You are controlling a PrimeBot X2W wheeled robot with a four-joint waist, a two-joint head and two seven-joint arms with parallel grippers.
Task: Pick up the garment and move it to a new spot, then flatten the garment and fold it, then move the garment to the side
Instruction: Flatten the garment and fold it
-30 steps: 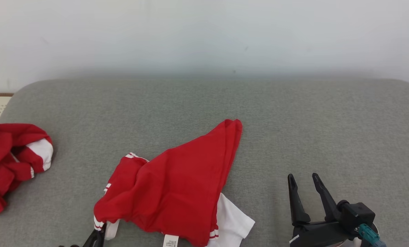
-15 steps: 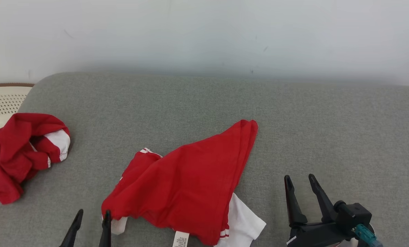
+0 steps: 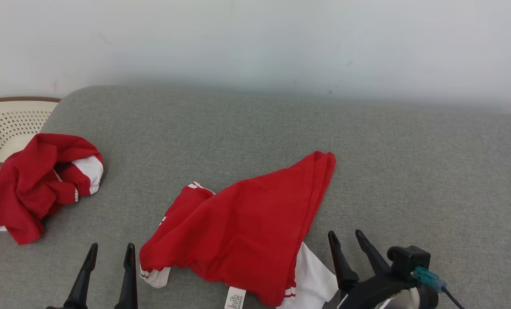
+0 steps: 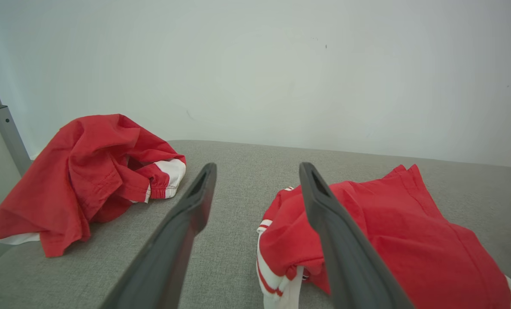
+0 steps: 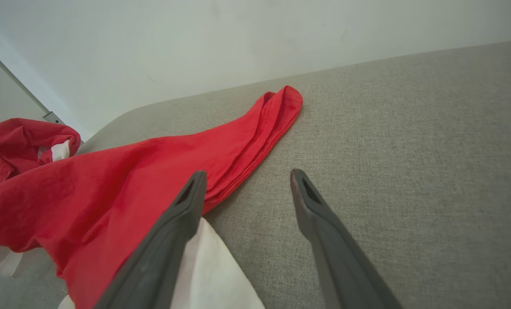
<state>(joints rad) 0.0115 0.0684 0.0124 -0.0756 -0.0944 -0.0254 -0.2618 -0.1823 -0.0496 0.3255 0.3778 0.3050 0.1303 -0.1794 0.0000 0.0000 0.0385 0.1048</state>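
- Grey fabric padding (image 3: pixel 409 171), like a sofa seat, is seen under everything. The red garment (image 3: pixel 246 219) is laid on it, low in the head view, between the two grippers.
- The garment is bunched into a rough triangle with one corner pointed toward the wall. A white part (image 3: pixel 317 279) and a white label (image 3: pixel 236 298) are shown at its near edge.
- The left gripper (image 3: pixel 111 248) is held just beside the striped cuff at the garment's left end, with its jaws apart and nothing between them.
- The right gripper (image 3: pixel 345 234) is placed just beside the white part, and its jaws are also apart and empty.
- The flattening is judged as not yet done, since several layers are folded over each other.
- Only the top layer may be pinched, because the cloth is doubled, and then the garment would be twisted more instead of spread.
- The thin cloth could slip out if only the very edge of the cuff is caught.
- The soft cover of the padding could be pinched together with the cloth if the fingertips are pressed too deep.
- A second red garment (image 3: pixel 36 184) is crumpled at the left end, well apart. It could be swept along if the pull is made too far to the left.
- The padding is woven, with rounded corners. A pale perforated basket (image 3: pixel 6 120) with a brown rim is seen behind its left corner, and a plain white wall (image 3: pixel 255 38) is seen behind all.
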